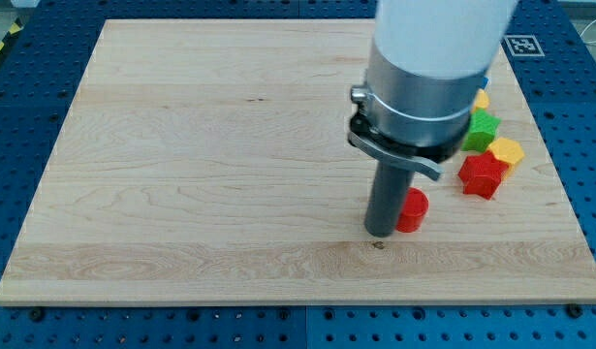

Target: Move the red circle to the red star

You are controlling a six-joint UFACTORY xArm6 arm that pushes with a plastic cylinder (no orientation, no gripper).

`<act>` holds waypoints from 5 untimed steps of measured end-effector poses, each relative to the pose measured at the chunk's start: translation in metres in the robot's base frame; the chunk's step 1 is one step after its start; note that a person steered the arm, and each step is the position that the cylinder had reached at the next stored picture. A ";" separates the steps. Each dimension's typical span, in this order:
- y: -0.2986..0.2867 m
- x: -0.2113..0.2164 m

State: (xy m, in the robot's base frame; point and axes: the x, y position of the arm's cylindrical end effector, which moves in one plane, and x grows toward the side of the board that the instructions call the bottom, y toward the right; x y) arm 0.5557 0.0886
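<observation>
One push in hand: shoving the red circle (412, 209) toward the red star (482, 175). Nearest the view's bottom, bare wooden desk (181, 194), with a small dark fleck in the grain just below the rod. Then my tip (380, 233), down on the desk and pressed against the circle's left flank, touching or all but touching. No jaws on this tool, only a straight dark rod, so nothing held and nothing to open or close. Just beyond and to the view's right, the star, near the circle but clearly apart, a strip of bare wood between. Farther still, tight behind the star, a yellow block (508, 151), a green block (480, 129) and a sliver of another yellow block (482, 100), shapes partly hidden by the arm's grey collar.

Judged stage: contact made, closing push not yet finished. Next move calls for a short slide rightward and slightly toward the view's top, kept centred on the circle to stop it slipping round the rod, and stopped early enough not to ram the star into the cluster behind.
</observation>
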 end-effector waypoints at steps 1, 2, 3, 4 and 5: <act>0.008 -0.002; -0.002 -0.027; -0.001 -0.035; 0.015 -0.031; 0.030 -0.028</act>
State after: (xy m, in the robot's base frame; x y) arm 0.5281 0.1182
